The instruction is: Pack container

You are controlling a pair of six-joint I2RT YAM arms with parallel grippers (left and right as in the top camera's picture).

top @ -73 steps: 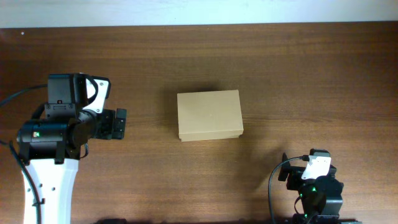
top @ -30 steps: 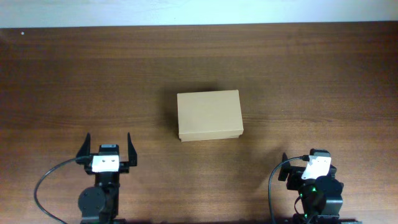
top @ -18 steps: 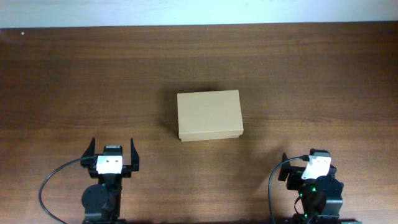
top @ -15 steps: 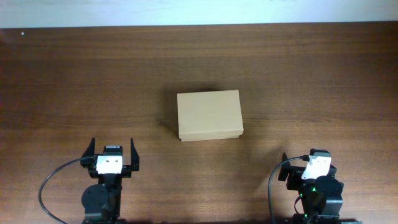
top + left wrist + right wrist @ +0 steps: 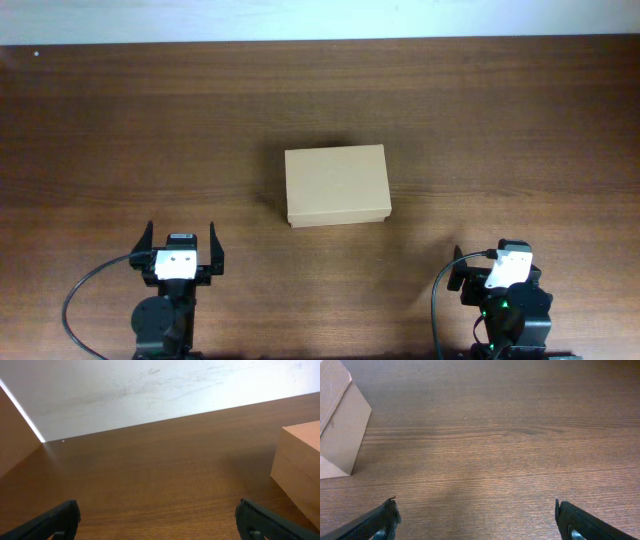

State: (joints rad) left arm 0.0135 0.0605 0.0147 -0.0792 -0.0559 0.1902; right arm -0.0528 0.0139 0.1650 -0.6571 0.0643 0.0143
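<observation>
The container (image 5: 336,186) is a plain tan cardboard box lying mid-table with its lid down. It shows at the right edge of the left wrist view (image 5: 300,465) and at the top left of the right wrist view (image 5: 340,425). My left gripper (image 5: 180,233) is open and empty near the front edge, left of and well short of the box; its jaws stand wide apart over bare wood (image 5: 160,522). My right gripper (image 5: 488,260) is open and empty at the front right (image 5: 477,520), also far from the box.
The brown wooden table (image 5: 500,130) bears only the box. A pale wall (image 5: 150,390) runs along the table's far edge. Cables loop beside both arm bases at the front.
The left arm has drawn back from the table's left side to the front edge with its gripper open. It has been still for the last half second. The right arm and box have not moved.
</observation>
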